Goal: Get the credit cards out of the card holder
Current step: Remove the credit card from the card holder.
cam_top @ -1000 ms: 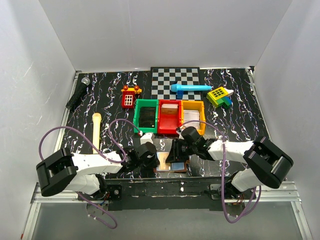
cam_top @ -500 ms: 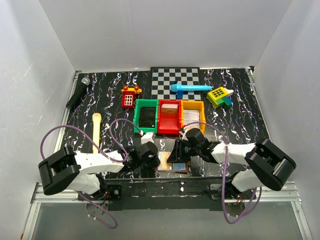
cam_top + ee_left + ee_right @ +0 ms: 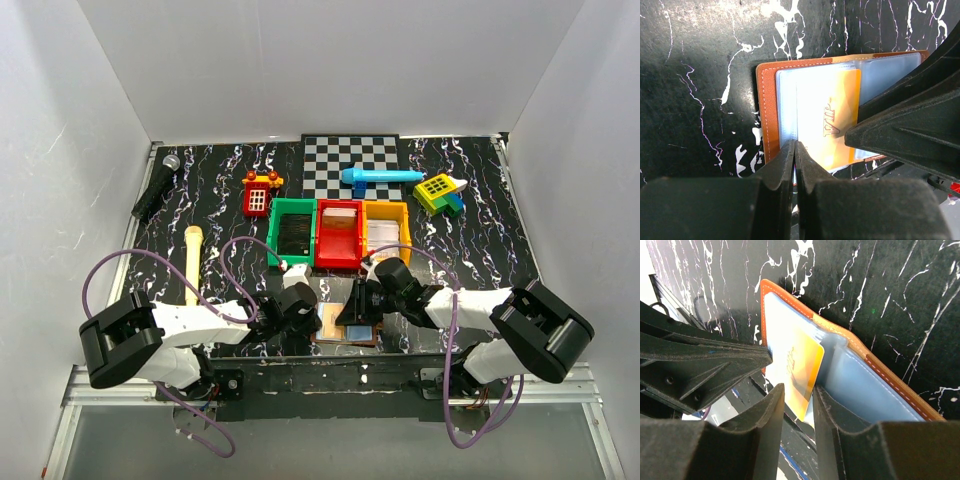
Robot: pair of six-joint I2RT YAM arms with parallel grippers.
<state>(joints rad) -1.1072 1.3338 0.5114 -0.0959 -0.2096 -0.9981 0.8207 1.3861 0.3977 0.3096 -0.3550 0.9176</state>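
At the six o'clock edge of the black marbled bench, the left pincer is squeezed fully closed at the left end of the flat brown leather-like card holder. The holder lies open, pale blue panels up; whether the pincer nips the sleeve cannot be told. A yellow plastic card lies across one panel. At the holder's three o'clock, the right pincer stands part open astride the card's corner, apparently gripping nothing. The likely hazard: an unpinned holder would slide along with the card, towards the bench edge.
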